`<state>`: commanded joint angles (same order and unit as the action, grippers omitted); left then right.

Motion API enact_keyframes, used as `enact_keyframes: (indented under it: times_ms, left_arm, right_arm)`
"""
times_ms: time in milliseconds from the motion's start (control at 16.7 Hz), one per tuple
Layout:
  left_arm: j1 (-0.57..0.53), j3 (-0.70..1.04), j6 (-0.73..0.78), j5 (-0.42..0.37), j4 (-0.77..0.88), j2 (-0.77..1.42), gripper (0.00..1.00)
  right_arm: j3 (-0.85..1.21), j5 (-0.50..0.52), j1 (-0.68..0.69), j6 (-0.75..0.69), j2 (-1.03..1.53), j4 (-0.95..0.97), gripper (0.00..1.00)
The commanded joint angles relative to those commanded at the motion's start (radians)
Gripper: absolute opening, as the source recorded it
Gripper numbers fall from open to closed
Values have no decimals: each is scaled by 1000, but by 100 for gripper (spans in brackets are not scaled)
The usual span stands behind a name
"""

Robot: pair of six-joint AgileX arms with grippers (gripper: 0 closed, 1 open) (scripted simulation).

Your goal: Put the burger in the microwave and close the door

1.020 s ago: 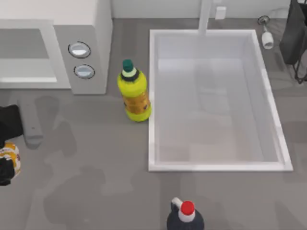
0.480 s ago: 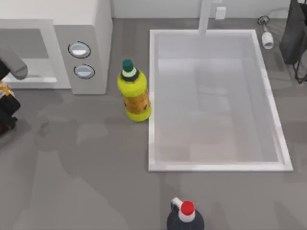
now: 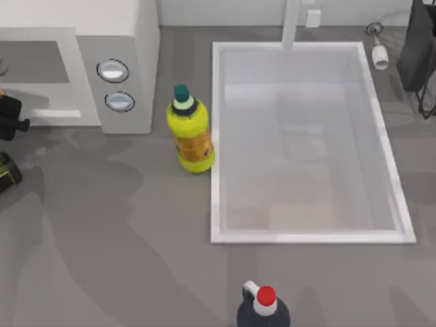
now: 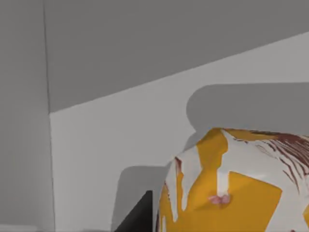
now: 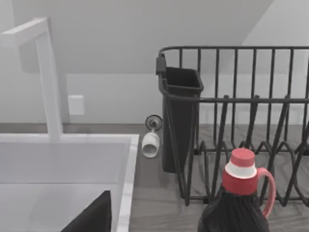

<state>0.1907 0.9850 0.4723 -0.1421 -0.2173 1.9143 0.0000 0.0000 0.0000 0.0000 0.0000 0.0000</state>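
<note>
Burger [image 4: 231, 193] sits close under our left wrist camera, cut off at the frame edge, before the microwave [image 3: 116, 61] cavity. Left gripper [image 3: 8, 119] partly cropped; it is closed on the burger.

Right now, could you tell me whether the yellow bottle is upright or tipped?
Upright: the yellow bottle stands on its base beside the sink, green cap on top.

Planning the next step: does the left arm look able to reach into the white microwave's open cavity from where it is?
Probably yes: the left claw is at the white microwave, nothing between.
</note>
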Motion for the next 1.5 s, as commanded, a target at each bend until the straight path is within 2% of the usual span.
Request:
enact_keyframes:
  times_ms: [300,600,1140,1500]
  left_arm:
    - [19,-52,-217,-54,-370,137,0]
    - [19,-82,-358,-87,-603,194,0]
    - [14,-68,-374,-89,-626,205,0]
    - [-3,167,-384,-71,-535,344,0]
  right_arm:
    - [0,0,0,0,0,0,100]
    - [0,0,0,0,0,0,100]
    - [0,0,0,0,0,0,100]
    - [0,0,0,0,0,0,100]
